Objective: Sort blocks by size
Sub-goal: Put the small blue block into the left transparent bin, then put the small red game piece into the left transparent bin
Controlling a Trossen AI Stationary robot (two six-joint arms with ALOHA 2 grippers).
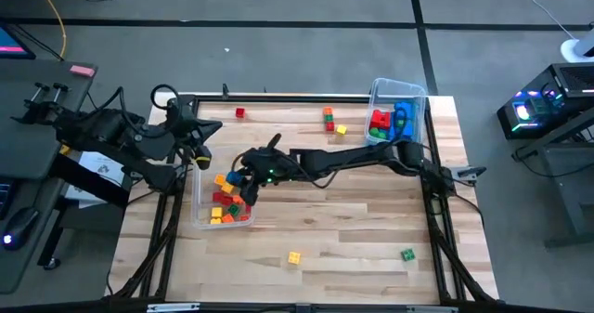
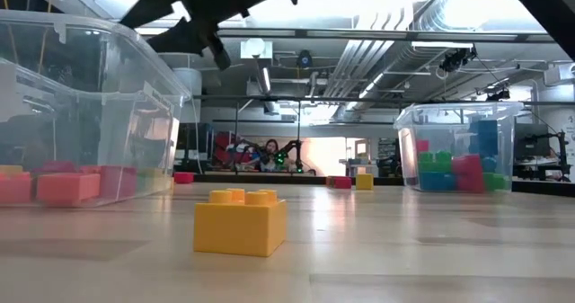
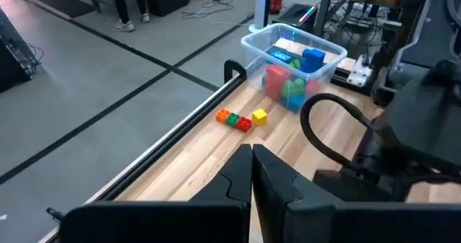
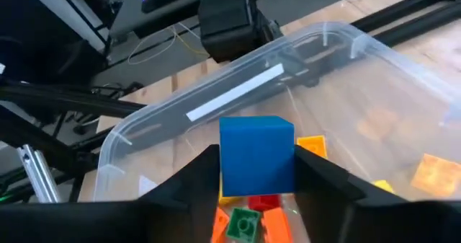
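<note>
Nearest the low camera, a yellow brick (image 2: 240,223) sits alone on the wood table (image 1: 353,229), studs up. Left clear bin (image 1: 203,218), at the table's left side, holds a heap of small blocks (image 1: 226,208) in red, yellow, orange and green. Right clear bin (image 1: 412,94), at the far right corner, holds bigger red, green and blue bricks (image 1: 391,121). Right gripper (image 4: 256,172) hangs over the left bin with a blue cube (image 4: 256,155) between its two fingers; the fingers flank the cube closely, but the wrist view does not make plain whether they are clamped on it or just parted from it. Left gripper (image 3: 251,172) is parked at the table's left edge, beside the left bin, jaws closed on nothing. Loose pieces on the table: a short orange-and-red row (image 3: 234,119) with a yellow cube (image 3: 260,116) just beside it near the right bin, a red cube (image 1: 239,113) near the far edge, a green block (image 1: 407,254) near the front right.
</note>
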